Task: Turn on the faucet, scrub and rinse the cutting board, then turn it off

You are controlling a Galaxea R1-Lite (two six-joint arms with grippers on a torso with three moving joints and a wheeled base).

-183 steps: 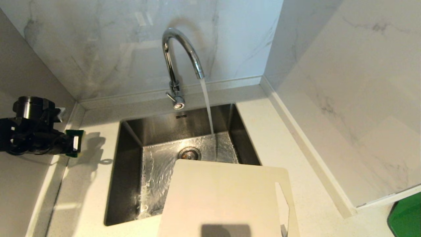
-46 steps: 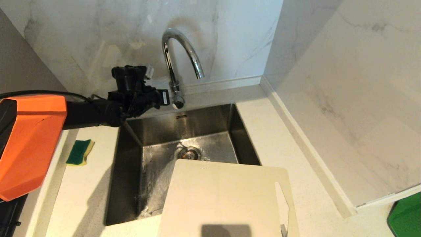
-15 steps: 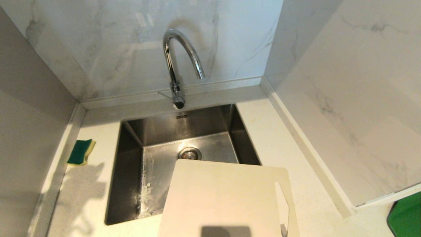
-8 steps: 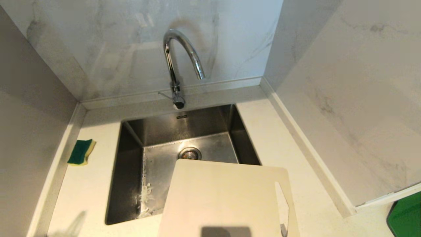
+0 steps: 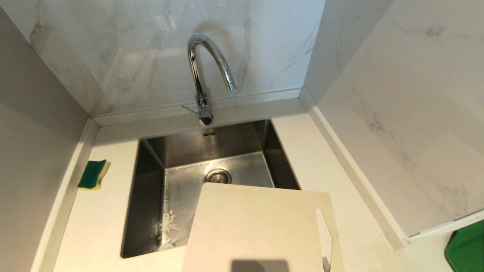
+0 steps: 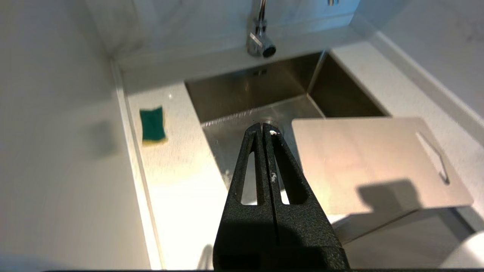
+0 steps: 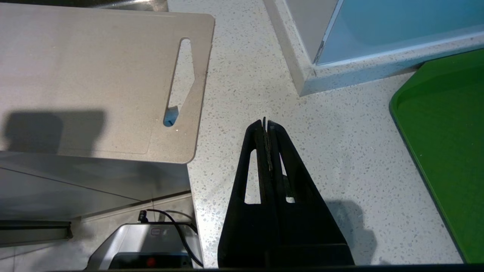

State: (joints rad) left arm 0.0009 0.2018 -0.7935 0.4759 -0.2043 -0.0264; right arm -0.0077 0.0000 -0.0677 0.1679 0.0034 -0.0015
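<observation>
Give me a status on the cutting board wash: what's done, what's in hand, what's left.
Done, by the look of it: no water runs from the faucet, the sponge lies on the counter, and the cutting board rests over the sink edge. In hand: nothing; the left gripper and right gripper are shut, empty. Left: nothing apparent.

Faucet point(image 5: 207, 73) stands at the back rim of the sink point(image 5: 151, 151), spout arched over the basin; no water visible from the spout. Its thin lever point(image 5: 189, 108) points toward the left. Basin floor appears wet, with pale residue near the front left, possibly foam. Cutting board point(image 5: 257, 226) lies over the sink's front right corner, handle slot at its right. Sponge point(image 5: 93, 174) rests on the counter point(image 5: 325, 177), left of the sink. Neither arm in view.
</observation>
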